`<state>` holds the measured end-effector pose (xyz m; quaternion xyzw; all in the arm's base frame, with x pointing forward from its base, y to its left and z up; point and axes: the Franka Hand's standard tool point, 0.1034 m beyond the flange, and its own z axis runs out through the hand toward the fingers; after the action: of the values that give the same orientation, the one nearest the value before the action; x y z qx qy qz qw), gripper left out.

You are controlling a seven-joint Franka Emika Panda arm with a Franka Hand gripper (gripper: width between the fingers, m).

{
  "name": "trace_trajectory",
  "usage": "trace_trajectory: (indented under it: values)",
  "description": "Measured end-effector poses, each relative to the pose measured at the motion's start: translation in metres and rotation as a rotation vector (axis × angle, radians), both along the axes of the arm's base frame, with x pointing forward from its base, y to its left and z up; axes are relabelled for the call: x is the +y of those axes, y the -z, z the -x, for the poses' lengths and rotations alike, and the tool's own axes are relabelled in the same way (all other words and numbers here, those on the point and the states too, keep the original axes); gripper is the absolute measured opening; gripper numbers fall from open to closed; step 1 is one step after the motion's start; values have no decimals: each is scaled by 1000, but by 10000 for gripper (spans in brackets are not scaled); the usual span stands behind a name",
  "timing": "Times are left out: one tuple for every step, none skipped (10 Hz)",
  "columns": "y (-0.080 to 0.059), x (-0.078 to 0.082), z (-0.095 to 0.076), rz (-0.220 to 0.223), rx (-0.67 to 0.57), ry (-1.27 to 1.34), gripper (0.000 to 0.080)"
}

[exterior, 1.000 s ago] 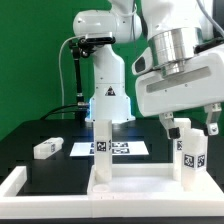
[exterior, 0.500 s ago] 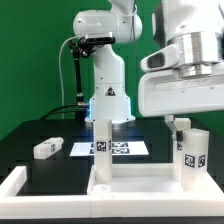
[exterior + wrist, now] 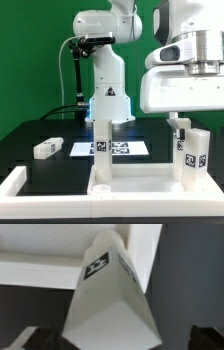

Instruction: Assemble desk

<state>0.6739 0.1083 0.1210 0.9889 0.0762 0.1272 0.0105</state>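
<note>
The white desk slab (image 3: 130,182) lies at the front of the black table. One white leg (image 3: 101,142) stands upright on its corner at the exterior view's left. A second marked leg (image 3: 188,157) stands upright at its corner on the exterior view's right. My gripper (image 3: 192,118) hangs just above this second leg, with one dark finger (image 3: 176,122) showing. In the wrist view the leg (image 3: 108,291) rises between my fingertips (image 3: 122,339), which stand apart with a gap on one side. The slab (image 3: 45,246) lies beyond. A third leg (image 3: 45,148) lies loose at the exterior view's left.
The marker board (image 3: 112,148) lies flat behind the slab. The white robot base (image 3: 108,95) stands at the back, with cables beside it. A white frame (image 3: 15,185) borders the table.
My gripper has turned above the leg on the exterior view's right. That leg stays upright on the slab. Nothing else has moved.
</note>
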Motion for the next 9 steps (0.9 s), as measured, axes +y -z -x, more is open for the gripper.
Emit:
trace_trajectory:
  values:
    - [5,4,1,58,-36,-144,649]
    - [9,12,7,105,-47,-247,649]
    - [12,14,10,119,-51,-282,649]
    - [12,12,10,123,-50,-291,649]
    - [12,12,10,122,-50,-289,649]
    - [12,12,10,123,-50,-289,649]
    - [13,11,10,123,-50,-289,649]
    - [13,11,10,123,-48,-288,649]
    - [18,6,23,122,59,-284,649]
